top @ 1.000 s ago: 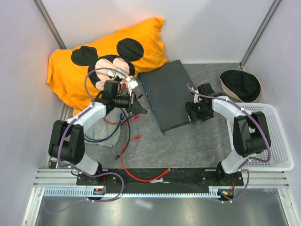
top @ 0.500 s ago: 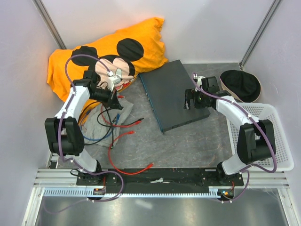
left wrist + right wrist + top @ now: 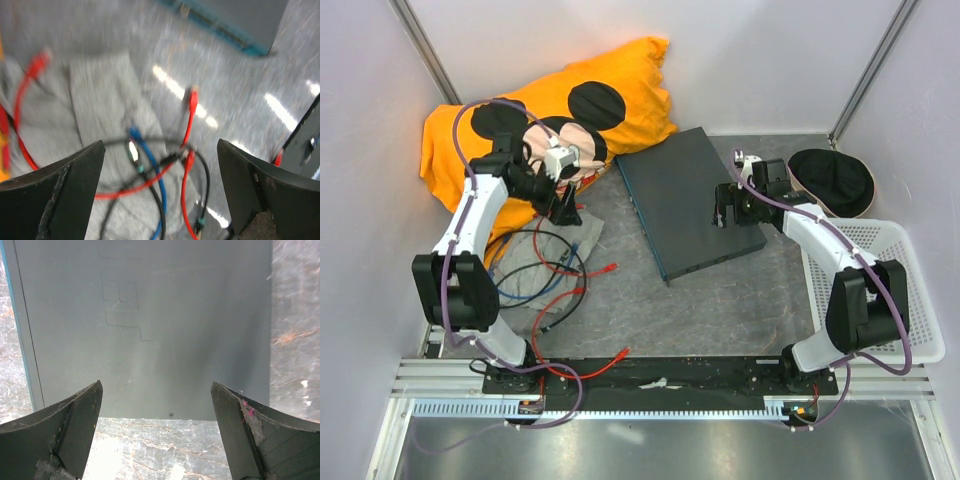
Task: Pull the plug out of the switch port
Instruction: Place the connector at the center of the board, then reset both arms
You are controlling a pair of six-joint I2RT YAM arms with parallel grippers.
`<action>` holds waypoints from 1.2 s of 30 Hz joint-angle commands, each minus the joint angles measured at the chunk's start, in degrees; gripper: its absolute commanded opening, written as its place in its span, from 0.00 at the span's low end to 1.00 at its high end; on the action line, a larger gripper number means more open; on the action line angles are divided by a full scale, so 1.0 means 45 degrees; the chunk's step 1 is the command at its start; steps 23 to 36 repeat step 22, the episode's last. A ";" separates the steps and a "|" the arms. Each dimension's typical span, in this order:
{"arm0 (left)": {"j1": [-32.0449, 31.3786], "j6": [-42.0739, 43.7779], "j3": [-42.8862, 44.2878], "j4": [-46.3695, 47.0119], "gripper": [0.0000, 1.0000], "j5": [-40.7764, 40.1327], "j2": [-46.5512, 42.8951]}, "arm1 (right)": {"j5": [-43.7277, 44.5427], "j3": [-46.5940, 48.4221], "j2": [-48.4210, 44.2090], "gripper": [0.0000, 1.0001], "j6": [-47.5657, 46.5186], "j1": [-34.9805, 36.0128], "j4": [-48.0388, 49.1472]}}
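My left claw [image 3: 566, 206] is spread wide and holds nothing, up over the loose wires [image 3: 545, 275]. My right claw [image 3: 728, 212] is spread too, over the switch [image 3: 685, 200] in the middle of the table. I see no wire in its blue-green side, so I think the plug is out. I should lift away slowly and not catch a wire.

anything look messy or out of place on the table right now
Yes: a loose tangle of red, blue and black cables sprawls over a grey cloth left of the switch, which lies diagonally on the table. An orange cartoon pillow sits oddly at the back.
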 commanded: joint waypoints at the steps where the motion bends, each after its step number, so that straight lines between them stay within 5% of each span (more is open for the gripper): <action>1: -0.0904 -0.2073 0.1587 0.1193 0.99 0.0685 -0.0950 | 0.0545 0.1106 -0.0841 0.98 -0.0560 -0.0051 0.0651; 12: -0.0964 -0.5646 0.4285 0.3615 0.99 -0.1346 -0.1283 | 0.6207 0.3295 -0.1428 0.98 0.0141 -0.0032 -0.1864; 22: -0.1003 -0.5962 0.1712 0.3480 0.99 -0.2655 -0.2823 | 0.4379 0.2419 -0.1994 0.98 0.0259 0.0046 -0.1635; 36: -0.1003 -0.5962 0.1712 0.3480 0.99 -0.2655 -0.2823 | 0.4379 0.2419 -0.1994 0.98 0.0259 0.0046 -0.1635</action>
